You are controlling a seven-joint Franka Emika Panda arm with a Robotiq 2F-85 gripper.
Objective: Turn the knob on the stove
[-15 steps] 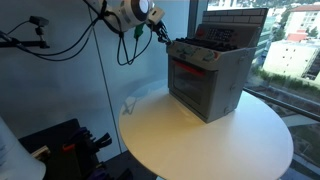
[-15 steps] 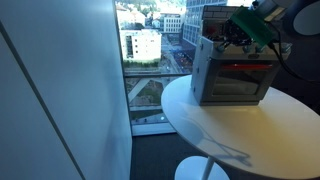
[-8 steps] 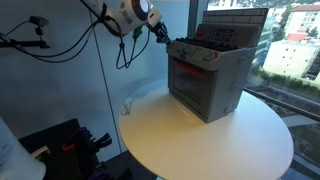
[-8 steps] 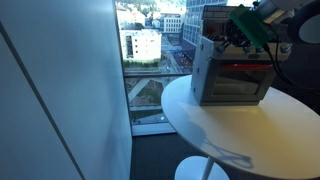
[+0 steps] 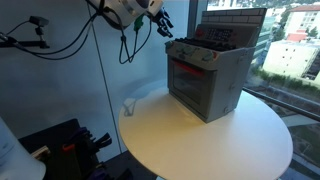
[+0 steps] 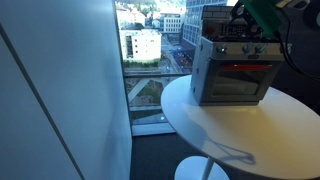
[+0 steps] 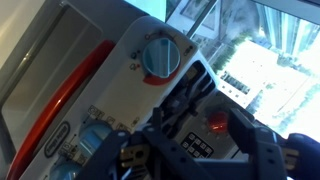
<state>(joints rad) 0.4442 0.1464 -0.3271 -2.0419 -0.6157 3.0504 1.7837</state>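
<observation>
Jaws spread, empty, hovering at stove's (image 5: 205, 80) 11 o'clock — knob (image 7: 160, 55) small (slippery?); off-centre closing could skid, shove stove along counter (image 5: 190, 142).

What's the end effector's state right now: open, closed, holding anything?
End effector: open, holding nothing, up beside the stove.

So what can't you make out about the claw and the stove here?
Claw: open, but details unclear; tiny in both exterior views, dark and blurred in the wrist view.
Knobs on the stove: too small in both exterior views to read their settings.
</observation>
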